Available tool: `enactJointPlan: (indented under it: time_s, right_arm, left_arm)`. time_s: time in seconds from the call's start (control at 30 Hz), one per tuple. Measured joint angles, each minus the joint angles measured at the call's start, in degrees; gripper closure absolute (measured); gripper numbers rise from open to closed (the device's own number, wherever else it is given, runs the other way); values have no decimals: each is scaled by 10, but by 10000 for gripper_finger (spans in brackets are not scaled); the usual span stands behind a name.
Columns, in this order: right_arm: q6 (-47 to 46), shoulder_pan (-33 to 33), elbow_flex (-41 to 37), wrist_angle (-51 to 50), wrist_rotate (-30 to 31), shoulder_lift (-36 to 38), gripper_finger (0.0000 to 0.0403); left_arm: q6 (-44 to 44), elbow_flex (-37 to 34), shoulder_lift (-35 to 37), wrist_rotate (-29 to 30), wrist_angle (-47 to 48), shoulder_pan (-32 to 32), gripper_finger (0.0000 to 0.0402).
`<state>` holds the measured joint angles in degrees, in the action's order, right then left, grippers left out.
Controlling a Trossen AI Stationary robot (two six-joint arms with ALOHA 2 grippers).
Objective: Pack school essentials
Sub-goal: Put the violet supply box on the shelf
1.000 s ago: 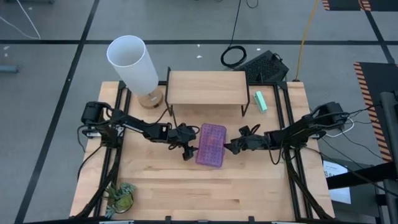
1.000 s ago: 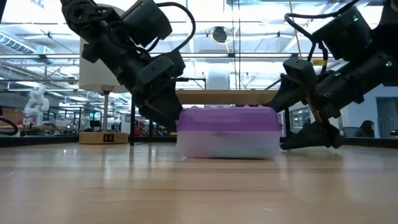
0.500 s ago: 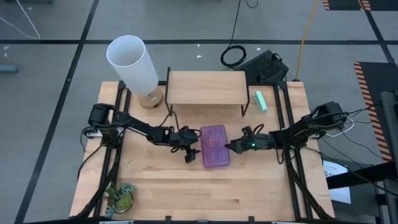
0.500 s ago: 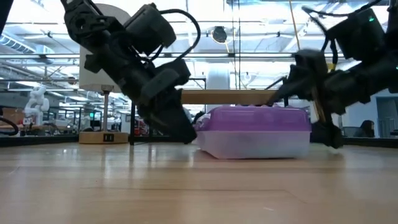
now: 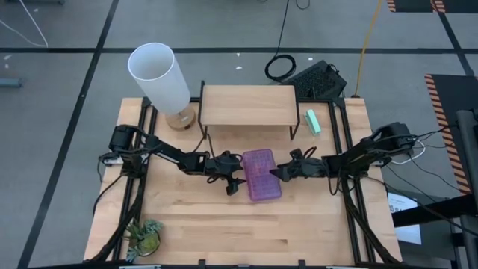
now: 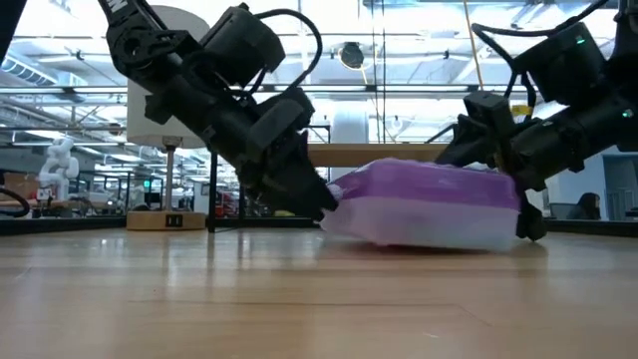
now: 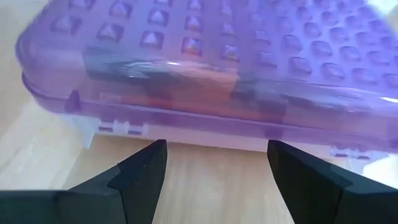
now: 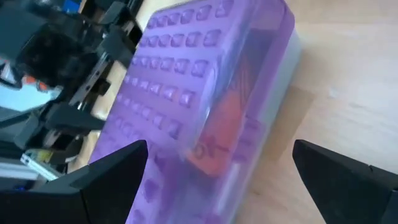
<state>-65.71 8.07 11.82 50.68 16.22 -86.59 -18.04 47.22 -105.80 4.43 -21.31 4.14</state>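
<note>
A translucent purple stationery case (image 5: 262,175) with a studded lid lies at mid-table between both arms. An orange shape (image 8: 219,127) shows through its lid; the other school essentials are hidden. My left gripper (image 5: 234,183) stands open at the case's left long side, low against it (image 6: 324,202). My right gripper (image 5: 279,173) stands open at the case's right long side, one finger (image 8: 118,165) on each side of the case's end in its wrist view. The case sits tilted, with its right long edge (image 6: 503,242) on the table. My left gripper comes slanting down from the table's left, and its open fingertips (image 7: 146,163) meet the lower edge of the case's left long side (image 7: 186,135), the one with the hinges. That side is raised a little off the table. My right gripper: I cannot tell whether its fingers touch the case.
A white lamp (image 5: 159,75) and a wooden riser shelf (image 5: 246,104) stand at the far side. A mint-green block (image 5: 314,121) lies at the far right. A green succulent plant (image 5: 146,237) sits at the near left corner. Bare wood lies along the near edge.
My left gripper has gone toward the table's right edge, against the case. The case has slid to the right and turned a little on the table. Its left long side has tipped up while the right edge stays down.
</note>
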Motion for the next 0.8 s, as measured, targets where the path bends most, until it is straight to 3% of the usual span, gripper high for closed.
enactJointPlan:
  time_s: [0.3, 0.5, 0.8]
  right_arm:
    - [11, -3, 66, -27, -53, -42, 5]
    - [20, 2, 98, -12, -45, -91, 5]
    - [30, 2, 97, -18, -53, -59, 15]
  left_arm:
    - [0, -2, 0, -3, 2, -2, 119]
    - [-8, -3, 2, -2, 23, 0, 119]
    - [-22, -3, 2, 13, 23, 7, 119]
